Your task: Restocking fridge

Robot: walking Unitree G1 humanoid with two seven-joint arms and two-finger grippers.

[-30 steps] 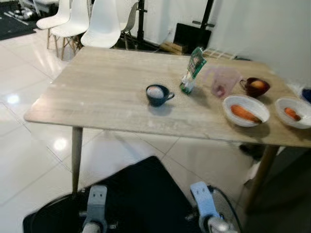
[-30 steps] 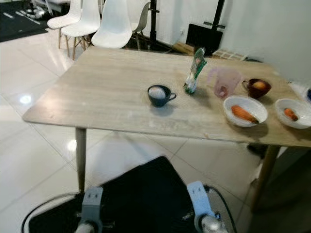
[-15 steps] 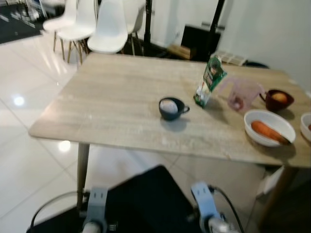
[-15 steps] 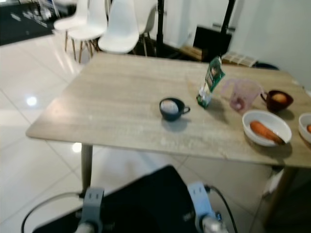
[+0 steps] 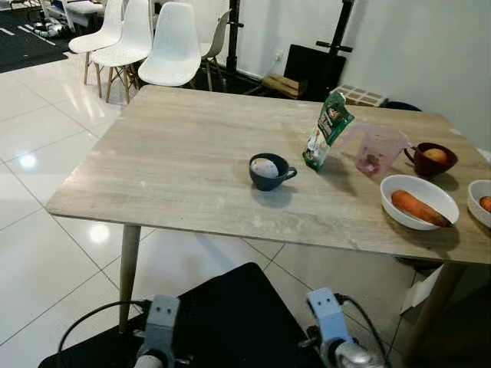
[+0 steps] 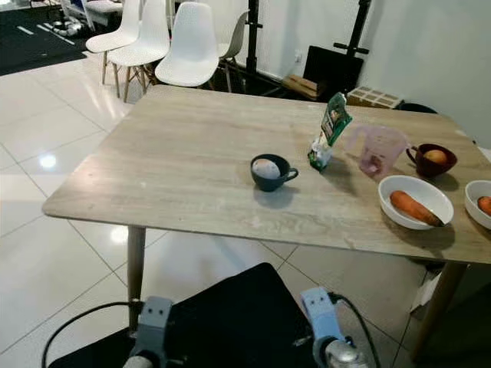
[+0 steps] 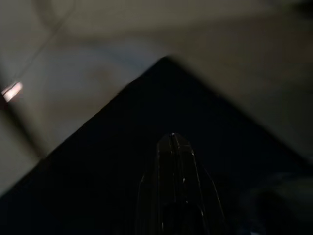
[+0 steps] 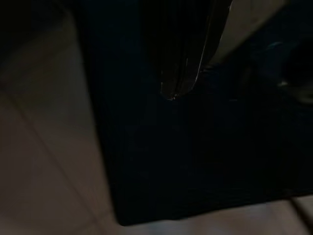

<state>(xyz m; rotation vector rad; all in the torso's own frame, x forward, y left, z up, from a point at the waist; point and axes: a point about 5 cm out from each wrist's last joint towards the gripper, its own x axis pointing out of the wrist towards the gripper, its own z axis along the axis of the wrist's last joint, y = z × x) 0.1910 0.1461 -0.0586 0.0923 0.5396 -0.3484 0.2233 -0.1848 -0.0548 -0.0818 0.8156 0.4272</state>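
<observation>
A wooden table (image 5: 176, 161) stands ahead of me. On it are a dark blue cup (image 5: 268, 172) with a white egg inside, a green pouch (image 5: 327, 130) standing upright, and a pink measuring jug (image 5: 378, 149). Further right sit a maroon cup (image 5: 431, 159) holding a yellowish item, a white bowl (image 5: 419, 202) with a carrot, and another white bowl (image 5: 481, 202) cut off by the picture's edge. Both arms (image 5: 157, 337) hang low in front of me, far below the tabletop. My left gripper (image 7: 172, 139) and right gripper (image 8: 171, 95) are shut, holding nothing, over a dark surface.
White chairs (image 5: 167, 46) stand beyond the table's far left corner. A black box (image 5: 311, 69) and black stand poles (image 5: 232, 31) are against the back wall. Glossy white tile floor (image 5: 38, 146) lies to the left. A black mat (image 5: 230, 322) lies under my arms.
The whole picture has shifted and sharpened as my camera moved; the table's items now sit more to the right. Nothing on the table has moved, and both arms still hang.
</observation>
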